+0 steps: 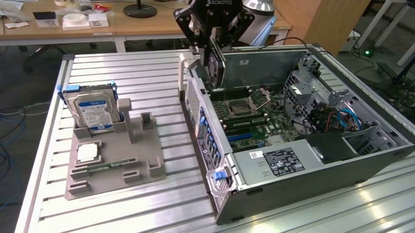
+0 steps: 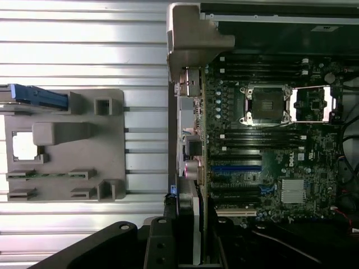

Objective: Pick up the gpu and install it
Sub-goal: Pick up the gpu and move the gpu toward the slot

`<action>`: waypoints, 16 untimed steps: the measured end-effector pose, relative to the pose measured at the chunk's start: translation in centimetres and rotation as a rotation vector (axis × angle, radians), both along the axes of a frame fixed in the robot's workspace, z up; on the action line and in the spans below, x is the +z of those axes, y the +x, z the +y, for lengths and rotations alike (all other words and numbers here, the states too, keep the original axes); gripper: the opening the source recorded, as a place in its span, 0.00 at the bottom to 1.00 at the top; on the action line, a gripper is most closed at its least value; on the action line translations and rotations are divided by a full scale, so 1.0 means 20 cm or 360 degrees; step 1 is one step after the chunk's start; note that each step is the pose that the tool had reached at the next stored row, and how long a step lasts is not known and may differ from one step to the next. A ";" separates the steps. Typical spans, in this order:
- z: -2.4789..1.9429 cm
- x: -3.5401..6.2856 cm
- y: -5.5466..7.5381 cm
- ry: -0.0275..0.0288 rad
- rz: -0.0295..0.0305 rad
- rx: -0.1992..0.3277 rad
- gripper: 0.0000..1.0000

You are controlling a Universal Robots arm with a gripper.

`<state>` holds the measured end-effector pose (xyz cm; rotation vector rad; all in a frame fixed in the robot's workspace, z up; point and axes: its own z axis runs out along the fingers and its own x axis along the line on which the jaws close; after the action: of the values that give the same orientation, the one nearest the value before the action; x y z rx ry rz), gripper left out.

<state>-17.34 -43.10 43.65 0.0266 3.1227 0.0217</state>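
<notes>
The claw [image 1: 213, 48] clenches the gpu [image 1: 217, 73] upright over the computer case's [image 1: 304, 179] rear edge, where any tilt could snag it.

Slotted aluminium worktable [image 1: 129, 68] in foreground; wooden desk [image 1: 162, 25] behind it bearing a black lamp base [image 1: 140, 9] and white boxes [image 1: 75, 20]; wooden cabinet [image 1: 331, 22] at the exterior view's right; grey floor [image 1: 19, 87] with loose cables [image 1: 9, 114]
</notes>
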 end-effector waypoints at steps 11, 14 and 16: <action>0.000 -0.001 0.14 0.00000 0.00000 0.0000 0.28; 0.000 -0.001 0.18 0.00003 0.00000 0.0018 0.28; 0.000 -0.001 0.20 0.00005 0.00001 0.0028 0.28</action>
<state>-13.26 -43.10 43.62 -0.0011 3.1230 0.0225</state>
